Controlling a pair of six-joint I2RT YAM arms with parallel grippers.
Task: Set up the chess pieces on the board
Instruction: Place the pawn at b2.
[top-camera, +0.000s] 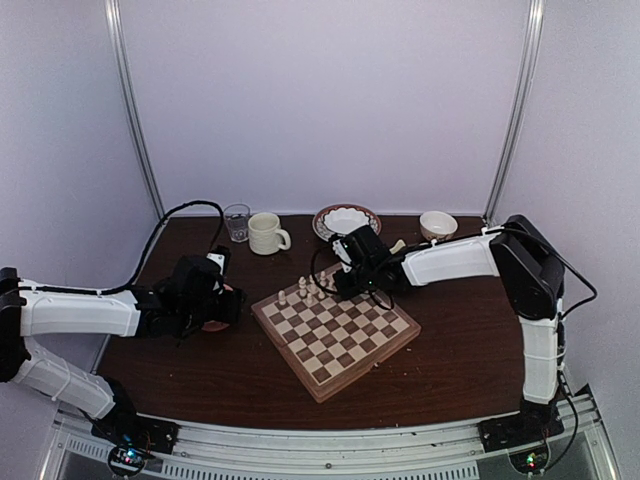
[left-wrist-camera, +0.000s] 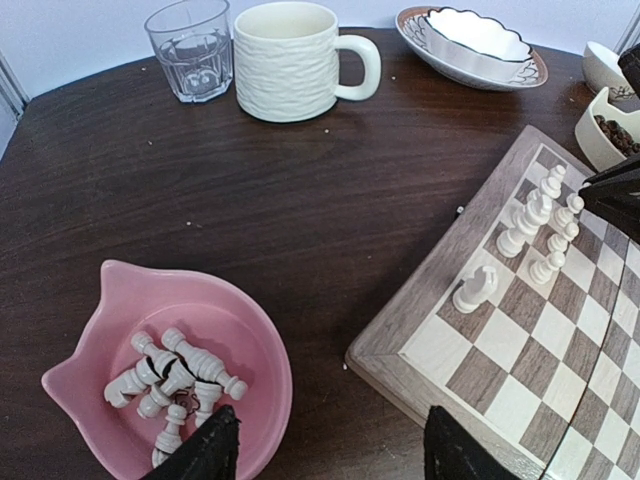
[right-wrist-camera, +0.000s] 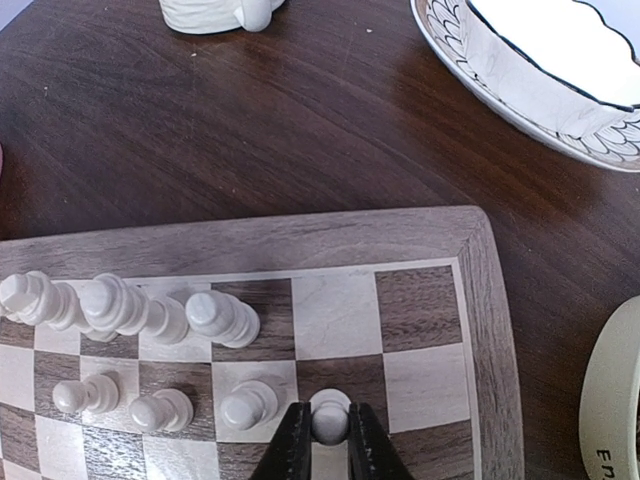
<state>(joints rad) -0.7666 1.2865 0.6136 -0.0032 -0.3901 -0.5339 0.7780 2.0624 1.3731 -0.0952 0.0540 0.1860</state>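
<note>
The board (top-camera: 345, 340) lies at the table's middle, its pale rim (right-wrist-camera: 300, 235) showing in the right wrist view. Several cream chess pieces (left-wrist-camera: 535, 215) stand in two rows at its far corner. My right gripper (right-wrist-camera: 329, 440) is shut on the head of a pawn (right-wrist-camera: 330, 418), which stands upright on a dark square at the end of the front row. More chess pieces (left-wrist-camera: 175, 375) lie in a pink bowl (left-wrist-camera: 250, 330) left of the board. My left gripper (left-wrist-camera: 330, 455) hangs open between that bowl and the board's near corner, holding nothing.
Along the back stand a glass (top-camera: 237, 221), a cream mug (top-camera: 266, 233), a patterned bowl (top-camera: 346, 220) and a small cream bowl (top-camera: 438, 224). Another small bowl (left-wrist-camera: 610, 130) with dark contents sits by the board's far edge.
</note>
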